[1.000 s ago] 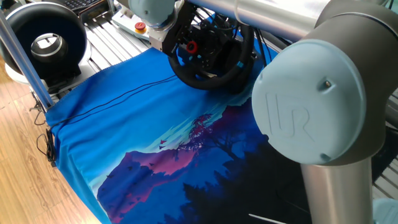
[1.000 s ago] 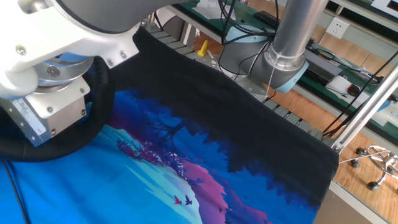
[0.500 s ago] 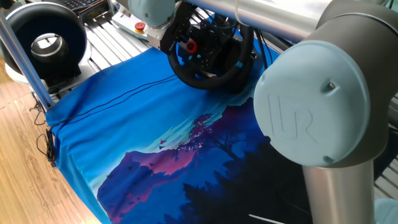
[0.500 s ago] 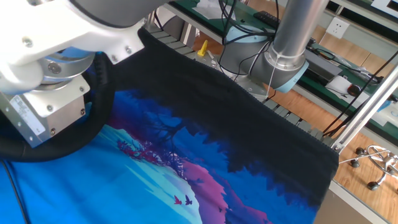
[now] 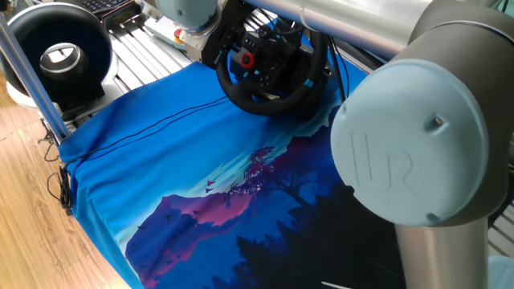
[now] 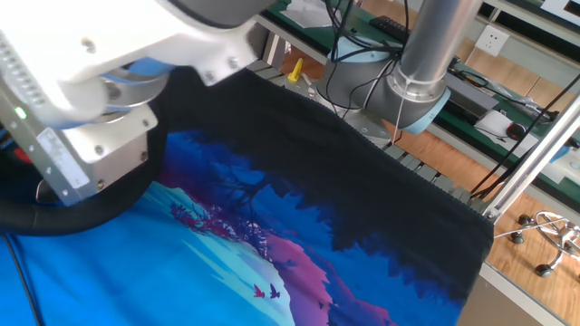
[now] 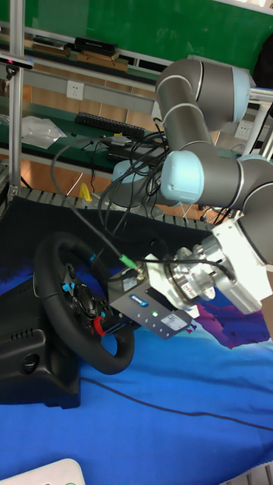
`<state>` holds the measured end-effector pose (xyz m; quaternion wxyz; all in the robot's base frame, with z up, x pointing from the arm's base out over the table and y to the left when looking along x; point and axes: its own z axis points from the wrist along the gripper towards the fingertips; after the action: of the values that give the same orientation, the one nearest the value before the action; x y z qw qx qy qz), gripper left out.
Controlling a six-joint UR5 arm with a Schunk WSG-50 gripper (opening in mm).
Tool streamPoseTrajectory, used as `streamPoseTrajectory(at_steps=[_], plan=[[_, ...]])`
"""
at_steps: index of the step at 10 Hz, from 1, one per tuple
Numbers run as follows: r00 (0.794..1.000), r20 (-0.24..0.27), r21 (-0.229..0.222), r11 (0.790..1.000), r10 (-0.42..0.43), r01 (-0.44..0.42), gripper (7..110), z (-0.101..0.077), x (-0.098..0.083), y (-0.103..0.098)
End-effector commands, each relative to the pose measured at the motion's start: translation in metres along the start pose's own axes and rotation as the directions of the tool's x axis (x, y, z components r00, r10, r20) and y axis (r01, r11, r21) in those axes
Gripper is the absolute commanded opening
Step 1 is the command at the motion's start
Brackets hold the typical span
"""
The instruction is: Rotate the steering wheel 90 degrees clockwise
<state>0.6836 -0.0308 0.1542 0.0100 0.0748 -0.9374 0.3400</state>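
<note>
The steering wheel [image 7: 72,303] stands upright on its black base at the table's far edge, on the blue printed cloth [image 5: 201,185]. The gripper [image 7: 114,318] is at the side of its rim; whether the fingers clamp the rim I cannot tell. A loose hold could slip mid-turn. No containers show.

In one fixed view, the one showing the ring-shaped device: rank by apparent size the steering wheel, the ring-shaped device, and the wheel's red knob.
1. Steering wheel and ring-shaped device: look alike in size; the arm partly hides the wheel, so unranked.
2. Red knob: clearly smallest.
</note>
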Motion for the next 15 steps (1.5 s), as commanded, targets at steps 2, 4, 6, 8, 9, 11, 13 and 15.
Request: streamPoseTrajectory(at_steps=[2,4,6,8,9,11,13,15], plan=[[1.0,-0.016,-0.043,0.999,0.025,-0.025,7,-0.02,0.009,0.017],[0.999,0.031,-0.129,0.992,0.012,-0.008,7,-0.013,-0.007,0.03],[0.999,0.042,-0.22,0.975,-0.014,0.023,7,-0.012,-0.013,0.046],[0.997,0.071,-0.263,0.964,-0.032,0.049,7,0.005,-0.026,0.051],[0.996,0.081,-0.258,0.965,-0.025,0.045,7,0.002,-0.028,0.051],[0.992,0.126,-0.229,0.972,-0.028,0.056,7,-0.002,-0.038,0.046],[0.988,0.151,-0.21,0.976,-0.03,0.062,7,-0.003,-0.044,0.043],[0.986,0.163,-0.197,0.978,-0.04,0.072,7,0.001,-0.051,0.038]])
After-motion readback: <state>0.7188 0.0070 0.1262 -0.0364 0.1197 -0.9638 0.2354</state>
